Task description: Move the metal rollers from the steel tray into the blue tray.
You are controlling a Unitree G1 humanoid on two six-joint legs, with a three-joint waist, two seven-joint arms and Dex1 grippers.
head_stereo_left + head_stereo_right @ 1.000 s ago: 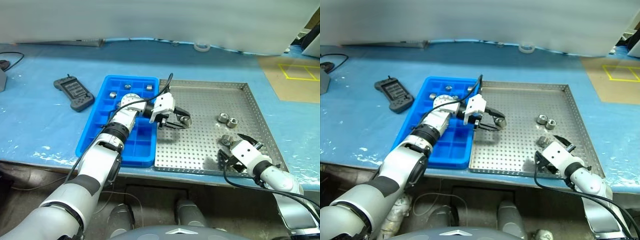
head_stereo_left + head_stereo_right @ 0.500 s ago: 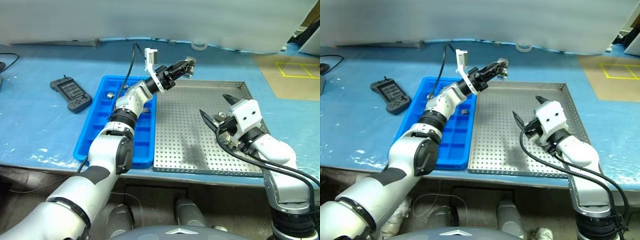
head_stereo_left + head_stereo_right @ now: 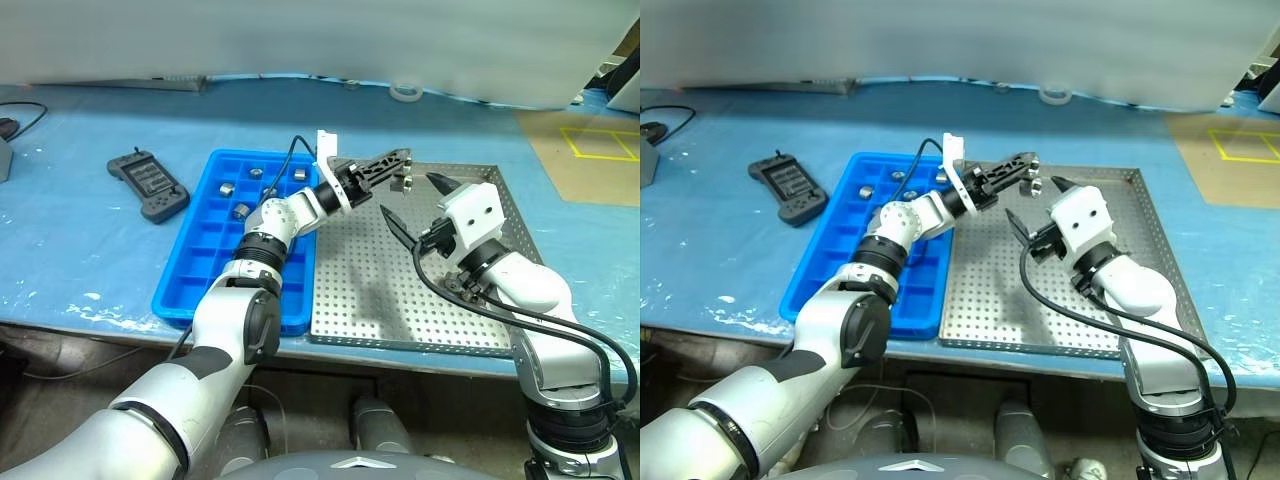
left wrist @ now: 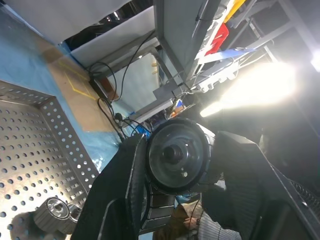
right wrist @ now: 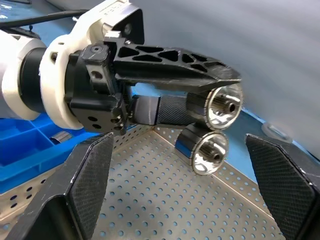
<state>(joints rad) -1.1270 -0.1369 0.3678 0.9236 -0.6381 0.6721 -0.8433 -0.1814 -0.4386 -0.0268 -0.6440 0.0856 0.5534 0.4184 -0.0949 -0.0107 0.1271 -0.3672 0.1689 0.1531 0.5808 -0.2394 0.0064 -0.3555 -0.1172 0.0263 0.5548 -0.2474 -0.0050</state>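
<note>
Held rollers: two metal rollers (image 5: pixel 217 130) were seen clamped at the fingertips of the left gripper (image 3: pixel 399 170), raised above the far part of the steel tray (image 3: pixel 370 310).
Rollers left in steel tray: two more (image 4: pixel 56 214) were seen lying together on the perforated sheet near a corner, in the left wrist view.
Rollers in blue tray: several were seen in the far compartments of the blue tray (image 3: pixel 190 290), one of them at (image 3: pixel 240 211).
Left gripper: it was seen closed on the pair of rollers and pointed toward the right arm.
Right gripper: the right gripper (image 3: pixel 412 202) was seen spread wide and empty, its fingers (image 5: pixel 87 185) set on either side of the held rollers without touching them.
Trays: the blue tray was seen just beside the steel tray's left edge.
Remote: a black handheld remote (image 3: pixel 147 185) was seen on the blue table cover (image 3: pixel 70 250), left of the blue tray.
</note>
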